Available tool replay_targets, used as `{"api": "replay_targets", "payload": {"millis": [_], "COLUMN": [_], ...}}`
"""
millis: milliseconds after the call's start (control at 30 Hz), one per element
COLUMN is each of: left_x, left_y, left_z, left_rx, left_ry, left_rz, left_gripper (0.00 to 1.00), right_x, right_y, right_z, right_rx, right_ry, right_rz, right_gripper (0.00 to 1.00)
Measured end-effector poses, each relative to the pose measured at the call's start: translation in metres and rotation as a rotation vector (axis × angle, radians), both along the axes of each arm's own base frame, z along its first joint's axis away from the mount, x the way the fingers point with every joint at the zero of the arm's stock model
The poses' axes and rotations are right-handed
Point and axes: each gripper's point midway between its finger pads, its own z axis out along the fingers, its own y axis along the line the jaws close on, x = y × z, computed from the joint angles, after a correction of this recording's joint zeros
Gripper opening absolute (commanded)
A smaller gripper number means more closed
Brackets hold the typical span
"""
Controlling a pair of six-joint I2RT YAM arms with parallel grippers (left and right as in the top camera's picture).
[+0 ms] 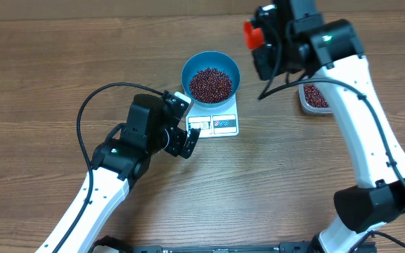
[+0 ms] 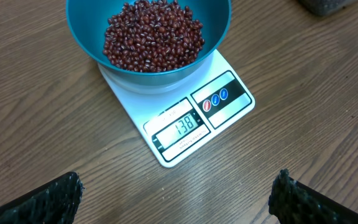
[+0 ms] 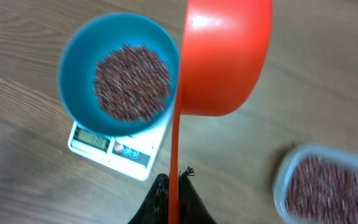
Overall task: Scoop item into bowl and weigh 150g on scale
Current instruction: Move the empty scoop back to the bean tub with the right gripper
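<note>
**Bowl (image 1: 210,74) of beans (image 1: 210,84) sitting on the scale (image 1: 220,124), upper centre of the overhead view.**

The scale's display (image 2: 182,127) is showing 138. The left hand (image 2: 176,199) is hovering over the worktop (image 2: 36,124) below the scale, fingers spread wide and gripping nothing. The right hand (image 3: 174,202) is clamping fully closed on the handle of an orange scoop (image 3: 225,56), which is showing by the bowl's right rim. A clear tub (image 3: 328,186) of beans is sitting at upper right.

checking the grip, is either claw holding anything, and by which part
The right claw is shut on the red scoop, gripping the end of its thin handle. The left claw is open and empty.
</note>
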Motion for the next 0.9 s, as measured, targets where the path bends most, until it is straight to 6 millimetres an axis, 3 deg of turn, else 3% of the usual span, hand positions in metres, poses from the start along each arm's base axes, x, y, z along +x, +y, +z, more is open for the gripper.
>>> {"api": "replay_targets", "payload": {"millis": [167,300,500,667,900], "left_x": [0.000,0.000,0.000,0.000,0.000], "left_y": [0.000,0.000,0.000,0.000,0.000], "left_z": [0.000,0.000,0.000,0.000,0.000], "left_rx": [0.000,0.000,0.000,0.000,0.000], "left_ry": [0.000,0.000,0.000,0.000,0.000], "left_rz": [0.000,0.000,0.000,0.000,0.000], "left_gripper": [1.00,1.00,1.00,1.00,1.00], "right_x": [-0.009,-0.014,-0.025,-0.035,-0.037], "right_y": [-0.055,-0.111,-0.168,-0.191,-0.197], "right_z": [-0.008,-0.013,-0.029,-0.060,-0.109], "right_rx": [0.001,0.007,0.015,0.019,0.019], "right_ry": [0.100,0.156,0.219,0.287,0.330], "right_rz": [-0.137,-0.283,-0.437,-0.499,-0.515], "right_gripper": [0.04,0.04,0.04,0.04,0.04]}}
